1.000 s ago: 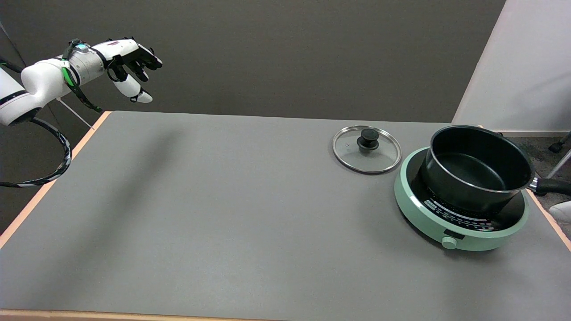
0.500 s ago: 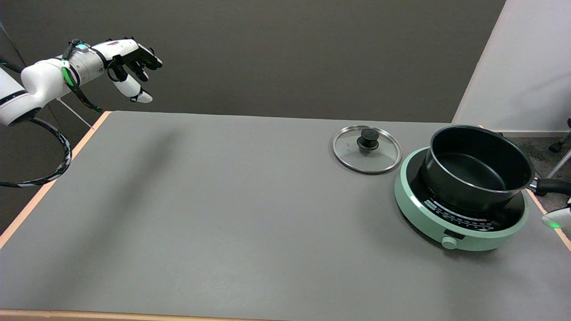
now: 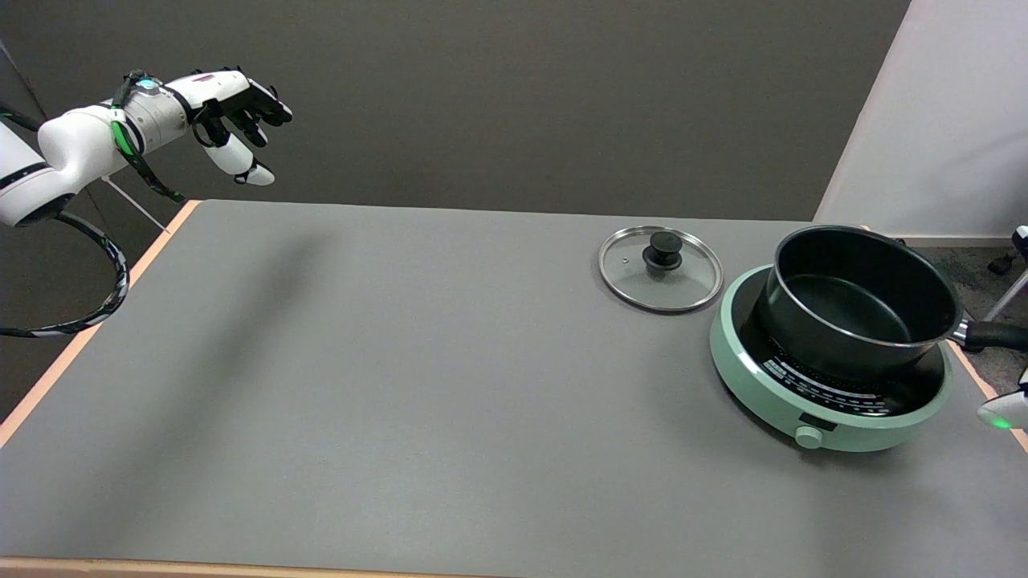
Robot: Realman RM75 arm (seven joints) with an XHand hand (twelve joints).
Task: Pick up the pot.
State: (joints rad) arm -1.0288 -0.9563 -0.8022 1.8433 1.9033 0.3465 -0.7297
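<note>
A black pot (image 3: 859, 301) stands upright and empty on a mint-green induction cooker (image 3: 759, 385) at the table's right side. Its black handle (image 3: 996, 335) sticks out to the right, past the table edge. Of my right arm only a white wrist piece with a green light (image 3: 1004, 411) shows at the right border, just below the handle. A small white-and-black tip of my right hand (image 3: 1021, 241) peeks in above the handle at the same border. The rest of the hand is out of frame, and nothing touches the pot.
A glass lid with a black knob (image 3: 660, 267) lies flat on the table just left of the cooker. The idle left hand (image 3: 233, 112) hangs in the air at the upper left. The table's right edge (image 3: 984, 389) runs close beside the cooker.
My right wrist has come in at the right border below the pot's handle and shifted slightly lower and outward, and a tip of the hand now shows above the handle. Pot and lid are unmoved.
</note>
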